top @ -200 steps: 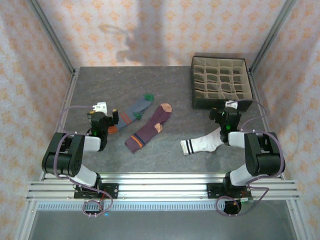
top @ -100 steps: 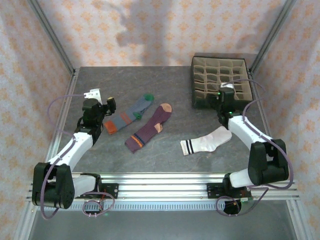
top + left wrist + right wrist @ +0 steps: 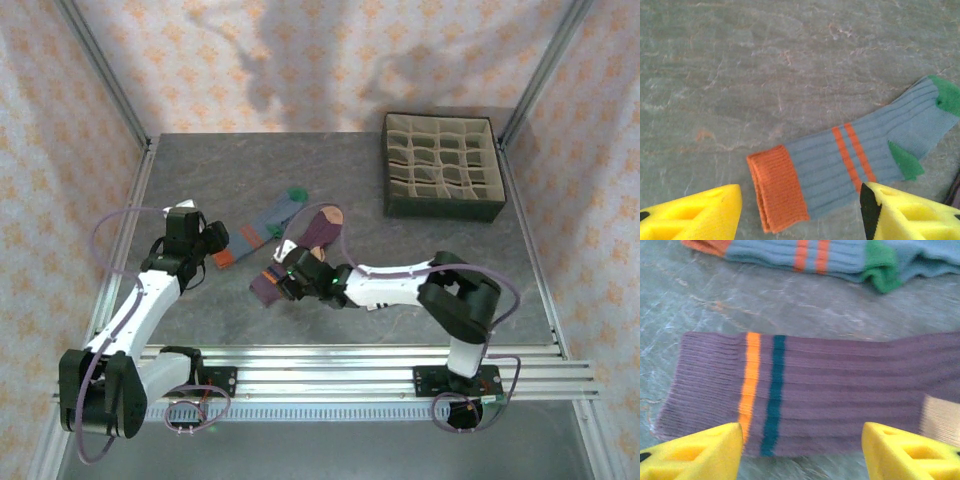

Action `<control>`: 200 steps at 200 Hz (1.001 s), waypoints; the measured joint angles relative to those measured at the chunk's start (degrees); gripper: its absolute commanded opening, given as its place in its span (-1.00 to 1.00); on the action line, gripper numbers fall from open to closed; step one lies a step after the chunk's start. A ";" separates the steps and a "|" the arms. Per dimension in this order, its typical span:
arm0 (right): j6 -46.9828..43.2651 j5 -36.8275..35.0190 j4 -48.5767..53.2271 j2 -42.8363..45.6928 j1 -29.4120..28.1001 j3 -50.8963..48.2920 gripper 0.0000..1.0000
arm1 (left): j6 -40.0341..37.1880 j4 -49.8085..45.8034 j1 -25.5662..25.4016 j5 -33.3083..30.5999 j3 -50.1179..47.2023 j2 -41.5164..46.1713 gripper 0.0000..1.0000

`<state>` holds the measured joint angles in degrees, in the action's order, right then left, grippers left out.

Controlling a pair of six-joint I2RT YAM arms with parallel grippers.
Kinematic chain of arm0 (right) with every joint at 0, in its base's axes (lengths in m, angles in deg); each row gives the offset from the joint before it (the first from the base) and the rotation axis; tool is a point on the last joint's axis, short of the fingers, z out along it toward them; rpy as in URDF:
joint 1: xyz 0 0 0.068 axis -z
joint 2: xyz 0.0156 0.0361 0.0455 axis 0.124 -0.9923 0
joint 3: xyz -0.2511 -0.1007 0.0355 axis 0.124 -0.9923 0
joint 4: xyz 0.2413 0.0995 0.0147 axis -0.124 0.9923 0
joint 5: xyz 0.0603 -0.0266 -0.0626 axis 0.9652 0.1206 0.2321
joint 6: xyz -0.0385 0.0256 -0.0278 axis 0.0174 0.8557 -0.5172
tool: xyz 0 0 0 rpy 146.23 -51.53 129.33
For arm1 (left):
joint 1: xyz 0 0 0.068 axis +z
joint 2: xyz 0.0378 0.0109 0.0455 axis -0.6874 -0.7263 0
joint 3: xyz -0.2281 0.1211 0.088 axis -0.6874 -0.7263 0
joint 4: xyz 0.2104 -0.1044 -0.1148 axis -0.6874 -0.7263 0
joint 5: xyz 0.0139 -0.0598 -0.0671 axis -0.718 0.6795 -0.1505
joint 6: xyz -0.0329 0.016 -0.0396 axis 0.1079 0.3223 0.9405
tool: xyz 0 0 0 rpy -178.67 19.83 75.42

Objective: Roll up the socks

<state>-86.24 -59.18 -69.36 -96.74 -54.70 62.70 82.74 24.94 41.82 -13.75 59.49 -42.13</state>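
Left gripper point(image 3: 800, 200), yellow fingers spread and holding nothing, hangs over the orange cuff point(image 3: 777, 187) of the grey-blue ribbed sock point(image 3: 855, 150). The right gripper point(image 3: 802, 445), likewise spread, hangs over the dark purple striped sock point(image 3: 840, 390). Both socks lie on the grey table point(image 3: 200, 170), outside the dark beige-gridded box point(image 3: 440, 207).

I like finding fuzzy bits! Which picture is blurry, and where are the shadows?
Right wrist view: the dark purple ribbed fabric sock looks soft and smeary. Left wrist view: the grey-blue ribbed fabric sock is sharp. Top external view: dark shadows fall on the orange-patterned back wall.
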 measured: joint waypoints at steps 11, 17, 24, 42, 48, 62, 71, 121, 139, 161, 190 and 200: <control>-0.92 0.37 0.02 -1.97 -0.57 1.60 0.39 | 0.35 -1.95 0.00 0.00 0.31 0.20 0.29; -1.53 0.48 0.00 -2.97 -0.81 2.49 0.39 | 0.44 -2.69 0.00 0.02 0.35 0.24 0.29; -2.25 0.46 0.00 -4.33 -1.14 3.80 0.39 | 0.66 -3.58 0.00 0.04 0.35 0.33 0.29; -3.96 -0.07 0.20 -7.72 -2.43 7.08 0.40 | 1.05 -5.40 0.00 0.02 0.35 0.66 0.29; -4.39 -0.20 0.20 -8.41 -2.97 7.65 0.40 | 1.07 -5.84 0.00 0.02 0.35 0.90 0.29; -5.35 -0.22 0.20 -9.11 -4.46 7.93 0.40 | 1.25 -6.67 0.00 -0.11 0.28 1.75 0.29; -5.92 -0.17 0.26 -9.35 -5.25 8.09 0.40 | 1.27 -7.08 0.00 -0.15 0.28 2.34 0.29; -8.50 0.35 -0.13 -12.63 -5.92 9.97 0.23 | 1.03 -7.87 0.00 0.07 0.04 2.64 0.29; -9.46 1.07 -0.39 -12.59 -6.01 9.94 -0.22 | 0.24 -8.09 0.00 0.66 0.04 1.77 0.30; -9.68 1.42 -1.81 -12.35 -6.25 8.79 -0.56 | -0.94 -8.04 0.00 2.58 0.04 1.33 0.29; -9.97 3.08 -3.74 -7.19 -5.01 1.84 -0.87 | -2.95 -6.05 -0.42 6.88 0.00 1.33 0.29; -9.03 5.03 -3.63 -4.50 -3.65 -0.85 -0.95 | -3.82 -4.00 -1.55 8.02 -0.39 1.36 0.29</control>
<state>-95.27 -54.15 -72.99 -101.24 -58.35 61.85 78.92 20.94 40.26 -5.73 59.09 -40.78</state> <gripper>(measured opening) 0.089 0.644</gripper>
